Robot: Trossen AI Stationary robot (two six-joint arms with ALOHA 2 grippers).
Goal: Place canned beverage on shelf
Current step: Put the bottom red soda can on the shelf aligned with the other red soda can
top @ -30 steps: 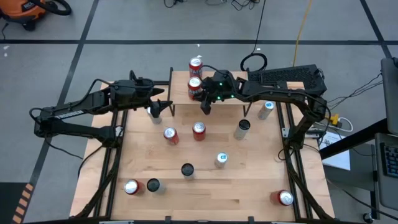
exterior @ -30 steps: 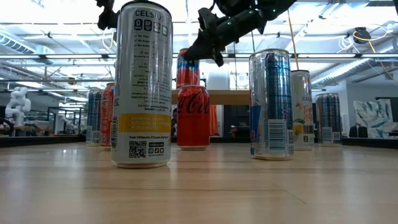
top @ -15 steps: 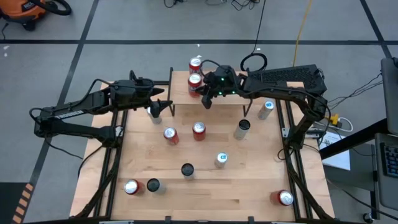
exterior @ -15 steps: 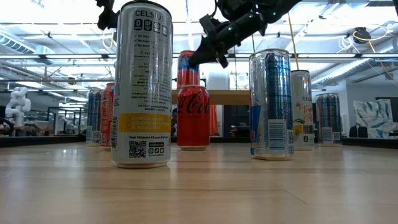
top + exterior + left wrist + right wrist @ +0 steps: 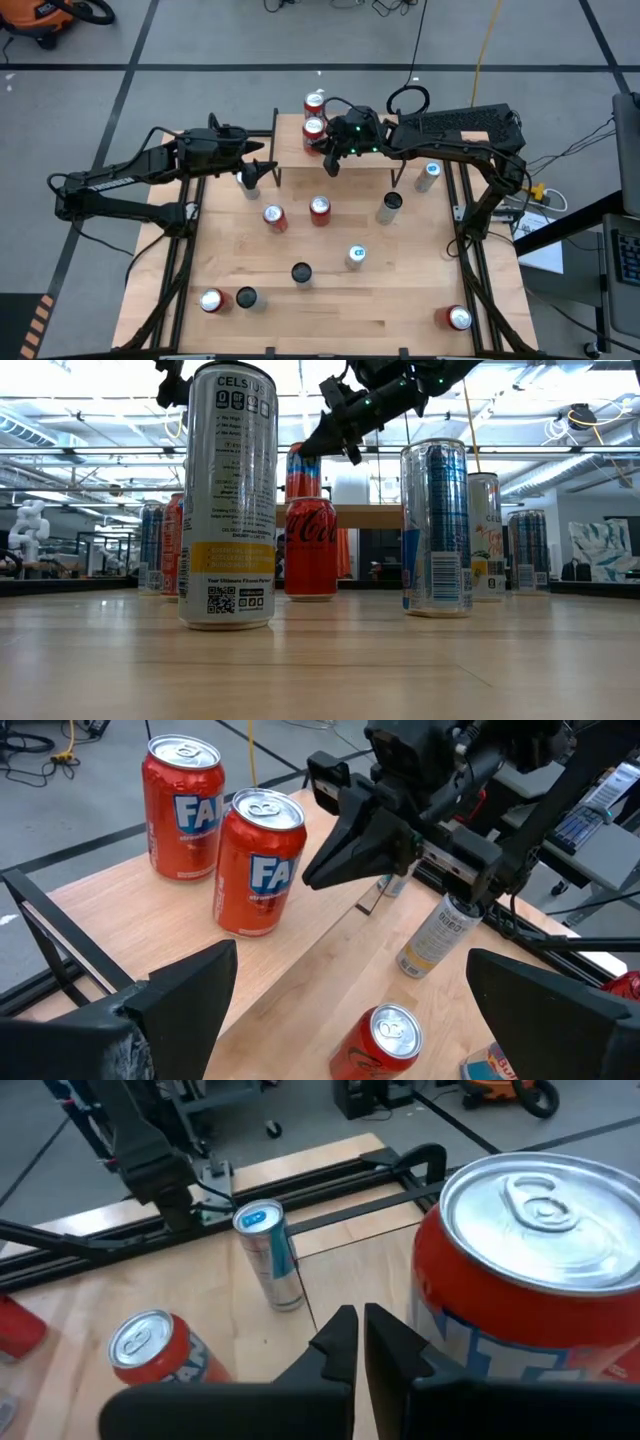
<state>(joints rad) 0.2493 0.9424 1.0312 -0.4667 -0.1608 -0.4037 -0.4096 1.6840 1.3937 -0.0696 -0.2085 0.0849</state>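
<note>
The high view looks straight down on the whole table [image 5: 400,300]; the low view looks level across it. Both wrist views sit close above the shelf [image 5: 300,960], sharing its orange cans [image 5: 258,860].

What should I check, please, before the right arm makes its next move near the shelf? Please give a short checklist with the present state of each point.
1. Right gripper empty: ok; its fingers are together with nothing between them.
2. Right gripper free of the nearer Fanta can: ok; the left wrist view shows a gap beside the can.
3. Both cans upright on the shelf: ok; the farther Fanta can stands behind the nearer one.
4. Free room left on the shelf: ok; bare wood shows beside the cans.
5. Left gripper out of the way: ok; it hangs open over the table at the shelf's left end.
6. Next can chosen: cannot tell; several cans stand on the table.
</note>
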